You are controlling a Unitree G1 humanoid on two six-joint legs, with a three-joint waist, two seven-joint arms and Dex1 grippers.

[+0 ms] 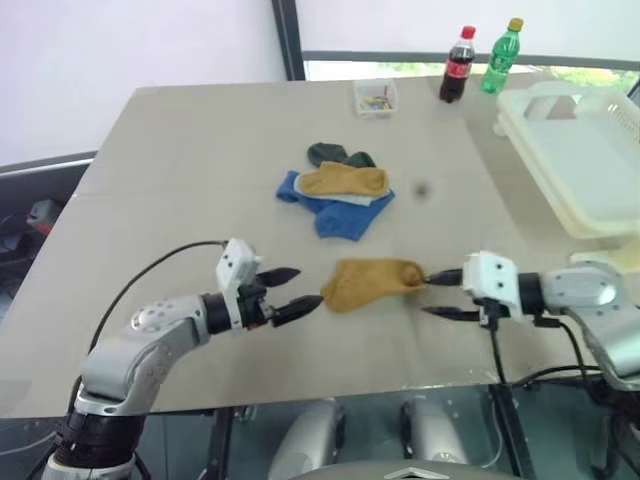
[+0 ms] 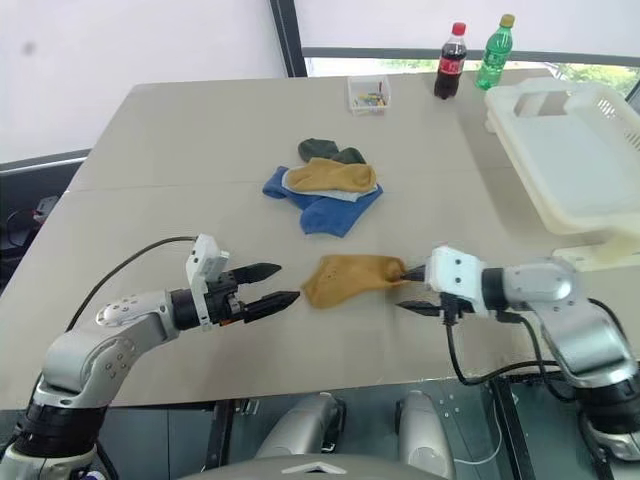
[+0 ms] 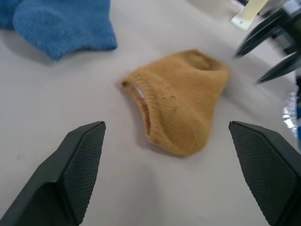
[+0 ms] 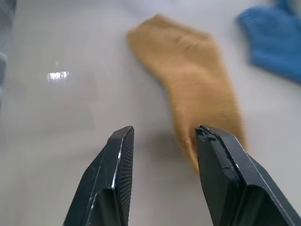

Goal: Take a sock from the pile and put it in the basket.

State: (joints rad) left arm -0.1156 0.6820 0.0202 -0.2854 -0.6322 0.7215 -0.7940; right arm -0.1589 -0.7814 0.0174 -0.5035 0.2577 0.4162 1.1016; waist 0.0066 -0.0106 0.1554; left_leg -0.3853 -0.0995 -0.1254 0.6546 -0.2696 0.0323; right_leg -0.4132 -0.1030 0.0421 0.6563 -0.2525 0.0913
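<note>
You have a mustard-yellow sock (image 1: 372, 282) lying flat on the tabletop (image 1: 180, 180) toward its near edge, apart from the pile (image 1: 338, 188) at mid-table. Your right gripper (image 1: 441, 295) sits just beside the sock's right end, fingers parted and gripping nothing. Your left gripper (image 1: 292, 292) faces its other end, spread wide and empty. The basket (image 1: 590, 160) overhangs the right edge, with two bottles (image 1: 478, 62) and a small clear box (image 1: 375, 97) along the far edge.

Head stereo pair down over table (image 1: 200, 150); wrist cams close, facing, sharing mustard sock (image 3: 181, 101).
</note>
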